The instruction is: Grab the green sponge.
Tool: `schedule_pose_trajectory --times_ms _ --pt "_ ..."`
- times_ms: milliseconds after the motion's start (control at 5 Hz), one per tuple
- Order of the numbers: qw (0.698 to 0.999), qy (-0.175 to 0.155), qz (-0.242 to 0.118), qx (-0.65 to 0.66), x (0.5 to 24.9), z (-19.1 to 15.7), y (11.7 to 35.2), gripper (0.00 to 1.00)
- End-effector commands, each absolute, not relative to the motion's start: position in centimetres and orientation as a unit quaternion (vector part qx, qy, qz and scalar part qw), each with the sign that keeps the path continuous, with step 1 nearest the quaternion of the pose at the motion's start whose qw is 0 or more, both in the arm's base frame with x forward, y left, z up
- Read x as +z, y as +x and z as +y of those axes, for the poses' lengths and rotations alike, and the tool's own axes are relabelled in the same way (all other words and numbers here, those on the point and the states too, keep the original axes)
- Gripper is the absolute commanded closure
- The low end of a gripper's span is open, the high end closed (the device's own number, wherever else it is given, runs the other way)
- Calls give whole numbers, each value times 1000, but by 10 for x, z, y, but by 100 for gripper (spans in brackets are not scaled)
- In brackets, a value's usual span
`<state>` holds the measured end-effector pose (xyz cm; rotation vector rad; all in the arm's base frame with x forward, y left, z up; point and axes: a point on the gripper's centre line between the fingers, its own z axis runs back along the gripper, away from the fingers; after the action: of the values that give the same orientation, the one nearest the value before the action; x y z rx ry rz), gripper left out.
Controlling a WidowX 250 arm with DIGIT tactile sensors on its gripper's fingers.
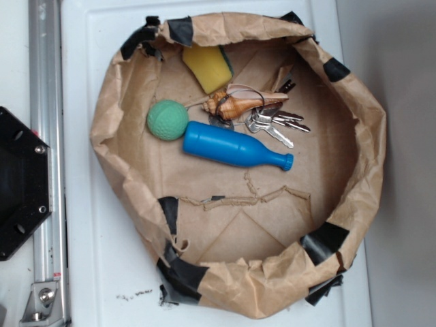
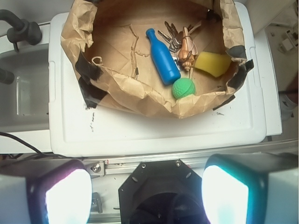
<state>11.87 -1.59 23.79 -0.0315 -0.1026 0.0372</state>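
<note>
Gripper sits at bottom of wrist view, two fingertips set wide apart w/ nothing between them: released, empty. Target is ahead of gripper and offset to the right in wrist view, well apart, across the white lid surface and over the near wall of the crumpled brown paper-bag basin w/ black tape patches. Yellow rectangular foam sponge w/ dark green scrubbing face lies inside basin against its wall, between a taped corner and the tan spiral seashell. Long axis runs roughly diagonal in exterior view; green layer shows only as thin edge on one side. Yellow top looks soft, porous, slightly tilted up on the wall. Near it: green dimpled foam ball, blue plastic bottle, bunch of metal keys, none touching sponge as far as visible. Judgement: approach needs fwd reach plus rightward shift, then descent past the bag rim.
</note>
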Motion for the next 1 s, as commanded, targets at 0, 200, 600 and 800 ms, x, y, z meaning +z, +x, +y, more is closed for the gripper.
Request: schedule_pose_trajectory --times_ms 0,200,600,800 --pt "985 36 -104 -134 209 15 187 0" --pt "964 61 -111 -235 186 24 211 0" --pt "938 80 -73 -330 148 39 241 0" --pt "933 89 -35 -348 129 42 249 0"
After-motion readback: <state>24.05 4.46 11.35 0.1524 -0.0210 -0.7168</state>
